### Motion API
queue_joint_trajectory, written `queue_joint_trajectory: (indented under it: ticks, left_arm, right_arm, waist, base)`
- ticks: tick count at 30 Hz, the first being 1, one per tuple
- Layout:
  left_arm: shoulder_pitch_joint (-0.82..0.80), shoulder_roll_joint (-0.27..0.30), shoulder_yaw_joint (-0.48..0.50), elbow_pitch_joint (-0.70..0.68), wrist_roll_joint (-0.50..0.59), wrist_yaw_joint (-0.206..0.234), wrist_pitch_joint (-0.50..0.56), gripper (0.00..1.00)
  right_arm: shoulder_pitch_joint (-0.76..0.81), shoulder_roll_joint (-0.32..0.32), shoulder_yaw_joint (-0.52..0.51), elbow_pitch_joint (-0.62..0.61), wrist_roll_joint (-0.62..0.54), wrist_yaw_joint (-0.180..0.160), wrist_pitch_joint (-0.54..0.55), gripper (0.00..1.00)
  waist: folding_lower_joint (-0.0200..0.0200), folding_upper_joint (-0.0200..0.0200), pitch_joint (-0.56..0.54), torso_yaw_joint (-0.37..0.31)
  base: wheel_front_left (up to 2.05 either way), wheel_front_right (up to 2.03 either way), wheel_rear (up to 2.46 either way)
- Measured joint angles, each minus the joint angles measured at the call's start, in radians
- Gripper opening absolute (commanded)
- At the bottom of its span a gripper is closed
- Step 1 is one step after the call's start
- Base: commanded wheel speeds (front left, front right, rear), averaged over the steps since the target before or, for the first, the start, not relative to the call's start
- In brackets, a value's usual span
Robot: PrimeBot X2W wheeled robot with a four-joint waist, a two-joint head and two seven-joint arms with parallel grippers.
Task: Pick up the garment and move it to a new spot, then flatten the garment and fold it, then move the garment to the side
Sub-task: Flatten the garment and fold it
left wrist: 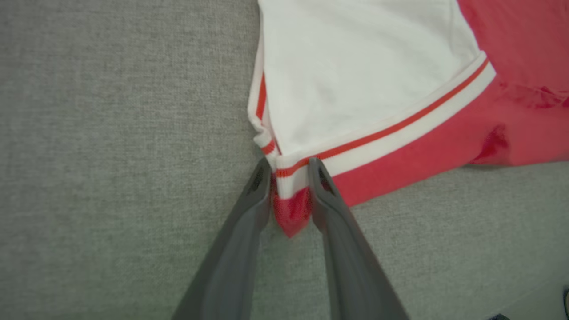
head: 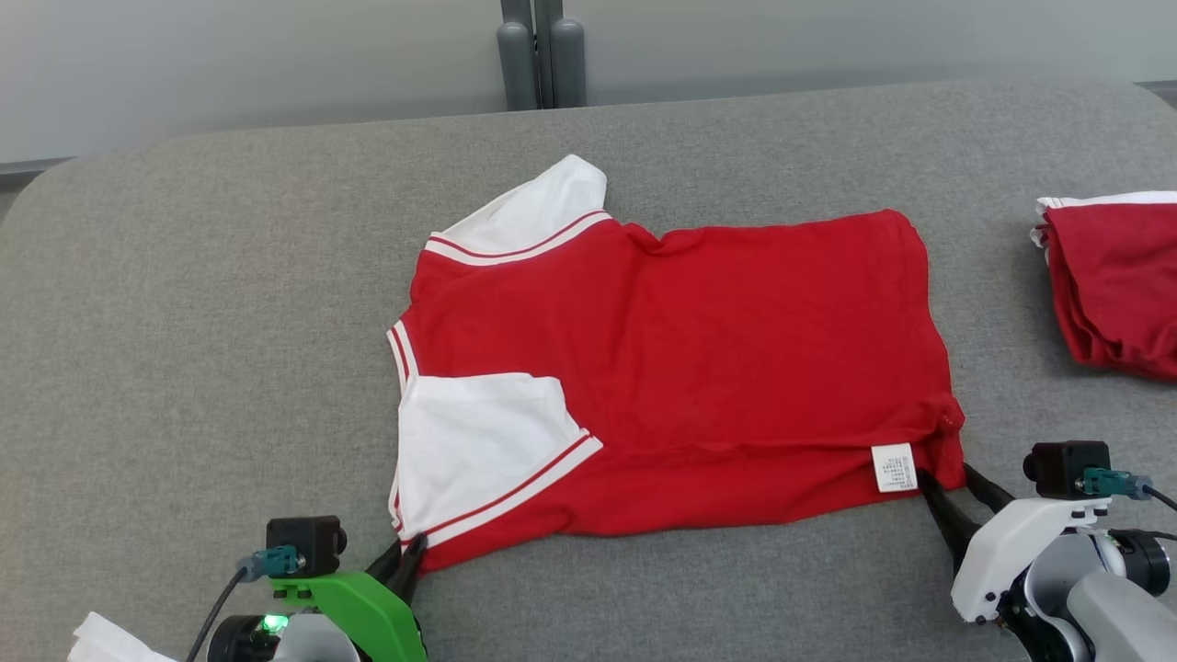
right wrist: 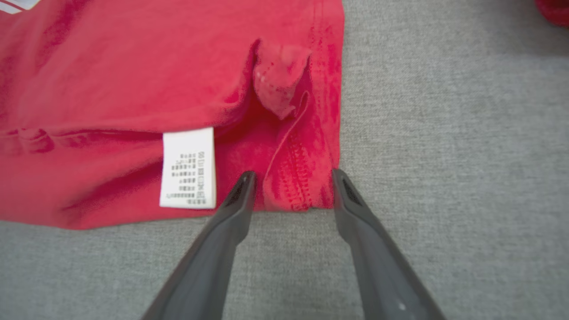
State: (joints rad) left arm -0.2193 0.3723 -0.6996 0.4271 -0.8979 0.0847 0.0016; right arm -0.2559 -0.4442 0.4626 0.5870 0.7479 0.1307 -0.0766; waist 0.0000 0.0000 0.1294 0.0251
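A red T-shirt with white sleeves (head: 680, 368) lies folded and fairly flat in the middle of the grey padded surface, its white care label (head: 893, 467) near the front right corner. At the front left corner, my left gripper (left wrist: 289, 171) has its fingers a narrow gap apart, with the striped sleeve hem and the red tip of cloth lying between them unsqueezed. My right gripper (right wrist: 291, 178) stands open at the front right corner, its fingers on either side of the stitched red hem (right wrist: 293, 178) just right of the label.
A second red and white garment (head: 1117, 285) lies folded at the right edge of the surface. A grey post (head: 542, 55) rises behind the far edge. Something white (head: 106, 639) shows at the bottom left corner. Bare grey surface (head: 202, 322) spreads to the left.
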Motion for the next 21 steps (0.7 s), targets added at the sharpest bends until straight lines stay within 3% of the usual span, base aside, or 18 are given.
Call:
queue_joint_trajectory:
  ticks: [1, 2, 12, 21]
  left_arm:
    - [0.000, -0.001, 0.000, 0.001, -0.001, -0.004, 0.000, 0.00]
    - [0.000, -0.001, 0.001, 0.002, -0.005, -0.005, -0.001, 0.00]
    - [0.024, 0.039, 0.007, -0.049, -0.026, -0.005, 0.024, 0.00]
    - [0.104, 0.109, 0.002, -0.191, -0.042, 0.051, 0.095, 0.00]
  right_arm:
    - [0.000, -0.001, 0.003, 0.000, 0.004, 0.000, -0.005, 0.16]
    - [0.000, -0.002, 0.006, 0.001, 0.009, 0.000, -0.010, 0.00]
    - [0.001, -0.044, 0.026, -0.007, 0.052, 0.000, -0.007, 0.00]
    - [0.089, -0.154, 0.077, -0.117, 0.100, 0.001, 0.098, 0.00]
  waist:
    - [0.0000, 0.0000, -0.002, 0.000]
    - [0.0000, 0.0000, -0.003, 0.000]
    - [0.0000, 0.0000, -0.023, 0.006]
    - [0.0000, 0.0000, -0.037, 0.016]
  base:
    - [0.00, 0.00, 0.00]
    - [0.00, 0.00, 0.00]
    - [0.00, 0.00, 0.00]
    - [0.00, 0.00, 0.00]
